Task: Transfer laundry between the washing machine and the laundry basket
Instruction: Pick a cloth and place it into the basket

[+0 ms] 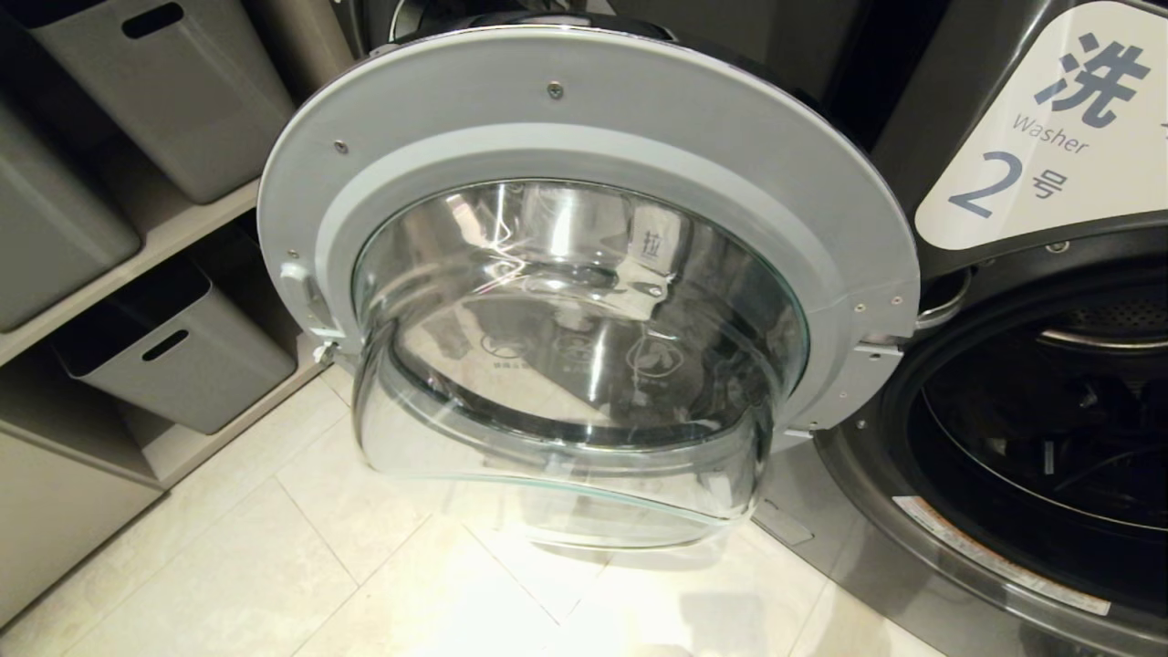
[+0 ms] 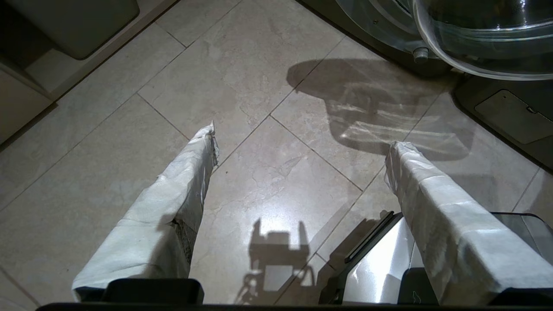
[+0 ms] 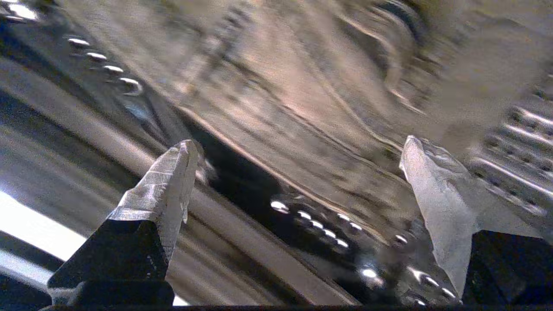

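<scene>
Washing machine door swung wide, drum mouth dark at head view's right; grey laundry baskets on shelves at its left; right gripper jaws spread wide, nothing between them, perforated drum metal just beyond (view blurred); left gripper jaws wide open, empty, pointing down over tiled floor near door glass.

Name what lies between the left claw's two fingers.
Nothing is held: only bare tiled floor shows between the open left claw's fingers, in the left wrist view.
</scene>
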Controlling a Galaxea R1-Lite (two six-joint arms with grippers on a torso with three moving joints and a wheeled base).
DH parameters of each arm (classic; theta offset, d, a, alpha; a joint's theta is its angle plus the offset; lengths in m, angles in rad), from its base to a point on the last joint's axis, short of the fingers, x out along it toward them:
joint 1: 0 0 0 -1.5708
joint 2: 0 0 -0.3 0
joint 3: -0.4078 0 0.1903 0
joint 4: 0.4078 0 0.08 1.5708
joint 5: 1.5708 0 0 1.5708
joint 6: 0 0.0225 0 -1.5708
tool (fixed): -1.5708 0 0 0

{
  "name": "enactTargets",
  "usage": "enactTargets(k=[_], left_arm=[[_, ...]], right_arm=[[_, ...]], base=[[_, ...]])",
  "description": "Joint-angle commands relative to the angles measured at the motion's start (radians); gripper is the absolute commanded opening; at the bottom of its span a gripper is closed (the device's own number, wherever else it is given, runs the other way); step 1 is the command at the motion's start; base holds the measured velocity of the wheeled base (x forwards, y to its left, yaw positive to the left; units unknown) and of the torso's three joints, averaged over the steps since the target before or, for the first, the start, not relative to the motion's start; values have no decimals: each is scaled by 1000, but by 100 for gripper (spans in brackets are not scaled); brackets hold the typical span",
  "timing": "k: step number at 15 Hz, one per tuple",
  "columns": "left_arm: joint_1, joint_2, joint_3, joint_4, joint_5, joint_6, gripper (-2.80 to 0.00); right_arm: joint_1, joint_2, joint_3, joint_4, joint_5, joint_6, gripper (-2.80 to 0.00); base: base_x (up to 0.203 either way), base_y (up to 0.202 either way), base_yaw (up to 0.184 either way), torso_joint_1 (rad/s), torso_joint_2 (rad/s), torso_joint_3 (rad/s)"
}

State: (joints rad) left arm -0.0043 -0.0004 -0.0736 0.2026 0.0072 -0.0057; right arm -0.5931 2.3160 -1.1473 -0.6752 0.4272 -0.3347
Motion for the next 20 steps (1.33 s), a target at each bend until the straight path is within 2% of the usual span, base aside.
enactTargets(k=[1, 3, 7, 8, 11, 13, 15, 20], left_arm=[[0, -1, 0, 1, 0, 0, 0], [0, -2, 0, 1, 0, 0, 0], [0, -3, 0, 1, 0, 0, 0], [0, -2, 0, 1, 0, 0, 0], [0, -2, 0, 1, 0, 0, 0], [0, -2, 0, 1, 0, 0, 0], [0, -2, 0, 1, 0, 0, 0], [1, -2, 0, 1, 0, 0, 0]], right_arm=[[15, -4, -11, 10, 2, -1, 0], [22, -13, -37, 110, 1, -3, 0], [25, -26, -175, 420, 3, -4, 0], [25, -13, -195, 437, 0, -9, 0], [29, 3, -195, 434, -6, -130, 0], [48, 2, -184, 435, -15, -172, 0], [72, 6, -183, 435, -63, -213, 0], [103, 26, -181, 402, -67, -234, 0]], base=[[0, 0, 0, 0, 0, 0], [0, 0, 0, 0, 0, 0], [0, 0, 0, 0, 0, 0], [0, 0, 0, 0, 0, 0], [0, 0, 0, 0, 0, 0], [0, 0, 0, 0, 0, 0], [0, 0, 0, 0, 0, 0], [0, 0, 0, 0, 0, 0]])
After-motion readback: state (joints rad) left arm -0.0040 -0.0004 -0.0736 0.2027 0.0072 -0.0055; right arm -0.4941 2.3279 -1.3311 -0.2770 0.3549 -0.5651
